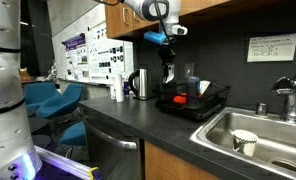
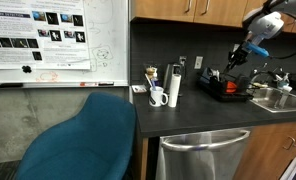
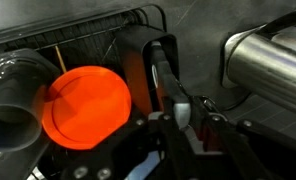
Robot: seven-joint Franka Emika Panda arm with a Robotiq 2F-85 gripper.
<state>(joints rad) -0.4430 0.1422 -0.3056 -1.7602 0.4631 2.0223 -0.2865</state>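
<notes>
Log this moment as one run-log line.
tool: over dish rack, closed on dark object | in rack: orange round dish | nearby: steel kettle

Glossy orange plastic plate [image 3: 86, 105], shiny black piece [image 3: 153, 70] mirroring it and a black coated-wire rack [image 3: 78, 25], polished steel kettle [image 1: 140, 84] at left, brushed steel sink [image 1: 250, 128] near right, on a matt, smooth dark countertop [image 1: 138, 118].

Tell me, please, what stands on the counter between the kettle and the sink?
The black dish rack, holding a red item, stands between kettle and sink; an exterior view shows this.
</notes>
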